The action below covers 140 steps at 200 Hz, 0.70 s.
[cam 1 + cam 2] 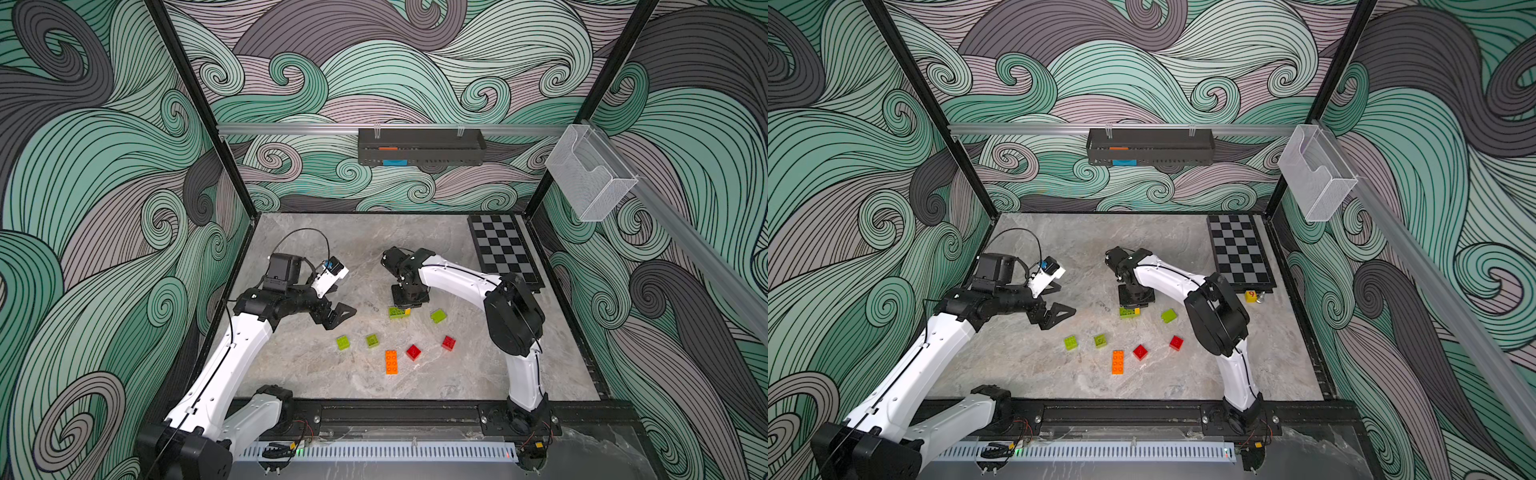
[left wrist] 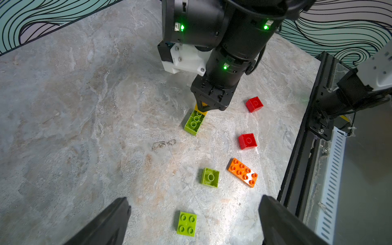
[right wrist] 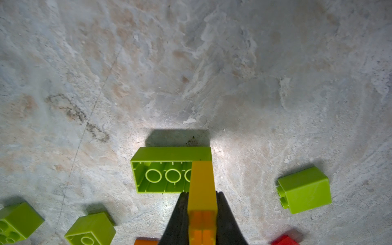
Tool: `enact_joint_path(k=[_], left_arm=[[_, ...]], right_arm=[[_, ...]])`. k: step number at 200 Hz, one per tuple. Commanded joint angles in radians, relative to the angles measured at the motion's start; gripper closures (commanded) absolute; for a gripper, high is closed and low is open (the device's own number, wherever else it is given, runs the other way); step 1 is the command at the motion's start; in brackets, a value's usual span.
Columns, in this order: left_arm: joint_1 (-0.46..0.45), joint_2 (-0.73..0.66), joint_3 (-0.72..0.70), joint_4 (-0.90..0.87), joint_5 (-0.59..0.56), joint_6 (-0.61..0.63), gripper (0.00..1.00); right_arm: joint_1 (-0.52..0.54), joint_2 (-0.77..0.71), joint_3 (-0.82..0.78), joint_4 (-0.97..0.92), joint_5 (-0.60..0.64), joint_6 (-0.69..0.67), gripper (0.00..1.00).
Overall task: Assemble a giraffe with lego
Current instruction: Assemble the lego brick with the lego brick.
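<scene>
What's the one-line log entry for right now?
right claw: shut on yellow brick, at end of upturned long green brick | left claw: open, empty

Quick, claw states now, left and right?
Left claw: open, holding nothing.
Right claw: shut on the yellow brick, at the end of the long green brick.

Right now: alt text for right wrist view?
The jaws grip a yellow brick, its tip over one end of a long lime green brick lying hollow side up on the table. Three smaller lime bricks lie around; a red brick and an orange brick show at the edge.
</scene>
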State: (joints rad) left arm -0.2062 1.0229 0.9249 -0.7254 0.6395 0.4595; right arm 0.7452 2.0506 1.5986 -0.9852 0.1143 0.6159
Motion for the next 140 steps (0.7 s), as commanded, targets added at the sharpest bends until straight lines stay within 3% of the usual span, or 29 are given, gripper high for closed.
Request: enact_joint_path(k=[1, 26, 69, 92, 140], left_arm=[[-0.007, -0.018, -0.005, 0.001, 0.013, -0.002, 0.01], [-0.006, -0.018, -0.004, 0.001, 0.014, -0.002, 0.01], [-0.006, -0.014, -0.004, 0.000, 0.014, -0.002, 0.01], [-0.006, -0.014, -0.001, -0.002, 0.013, -0.004, 0.01], [-0.005, -0.010, 0.002, -0.002, 0.014, -0.005, 0.01]], right_arm=[[0.009, 0.127, -0.049, -0.005, -0.022, -0.010, 0.96], [0.008, 0.108, 0.001, -0.038, -0.007, -0.034, 0.80], [0.008, 0.033, 0.091, -0.093, -0.018, -0.054, 0.62], [0.006, -0.033, 0.101, -0.106, -0.016, -0.065, 0.46], [-0.016, -0.185, 0.024, -0.107, 0.005, -0.044, 0.37]])
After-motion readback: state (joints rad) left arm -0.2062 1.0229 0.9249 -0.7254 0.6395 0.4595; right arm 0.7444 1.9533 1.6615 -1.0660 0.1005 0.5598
